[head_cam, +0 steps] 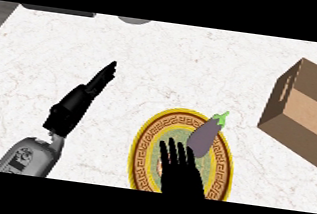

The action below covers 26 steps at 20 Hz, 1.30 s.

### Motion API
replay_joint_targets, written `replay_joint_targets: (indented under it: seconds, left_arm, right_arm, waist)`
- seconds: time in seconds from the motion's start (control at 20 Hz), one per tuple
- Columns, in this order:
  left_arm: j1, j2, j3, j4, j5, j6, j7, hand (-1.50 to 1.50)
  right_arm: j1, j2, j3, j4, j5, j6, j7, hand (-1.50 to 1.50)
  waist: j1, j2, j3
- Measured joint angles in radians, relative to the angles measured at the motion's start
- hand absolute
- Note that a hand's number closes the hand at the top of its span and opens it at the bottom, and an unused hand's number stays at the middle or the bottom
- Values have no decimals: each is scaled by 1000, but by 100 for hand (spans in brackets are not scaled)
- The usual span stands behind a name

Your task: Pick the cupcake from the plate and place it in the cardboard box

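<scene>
A round plate (150, 133) with a gold patterned rim lies at the lower middle of the counter. A purple eggplant (206, 134) with a green stem rests on its upper right part. My right hand (179, 175) comes in from the lower edge and hovers over the plate's middle, open, fingers straight and spread. No cupcake shows plainly; only a small orange bit (160, 168) peeks out at the hand's left edge. The cardboard box (310, 119) stands at the right, well apart from the hand. My left hand (80, 101) rests open at the left, fingers straight.
The marble counter (182, 62) stretches wide between the plate and the far edge. A dark flat object (57, 10) and a grey round object (134, 20) sit at the far edge, cut off by the view.
</scene>
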State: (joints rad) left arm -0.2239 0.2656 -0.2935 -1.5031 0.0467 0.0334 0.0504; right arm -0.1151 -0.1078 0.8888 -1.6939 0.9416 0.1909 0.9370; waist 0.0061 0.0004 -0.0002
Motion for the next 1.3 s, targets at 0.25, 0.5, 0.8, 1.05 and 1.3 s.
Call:
replay_joint_targets:
  seconds: [0.25, 0.5, 0.8, 1.05, 1.3]
  left_arm:
    - [14, -7, 32, -47, -13, -29, 35, 0]
    - [20, -30, 52, -41, -29, -54, 38, 0]
    - [36, -53, 67, -42, -57, -73, 23, 0]
    - [31, -55, 80, -43, -63, -71, 30, 0]
    - [31, -46, 104, -38, -50, -83, 27, 0]
  right_arm:
    - [-17, 46, -37, 85, 29, -13, -51, 150]
    - [-23, 50, -59, 122, 65, -24, -110, 150]
    - [-31, 53, -65, 138, 138, -51, -156, 150]
    - [46, -127, -179, 25, 153, -119, -182, 150]
    - [135, -337, -378, -85, 119, -213, -243, 150]
  waist:
    - [-3, -7, -2]
    - [-5, -11, -2]
    - [-6, -10, -2]
    - [-20, -7, 0]
    - [-31, -5, 0]
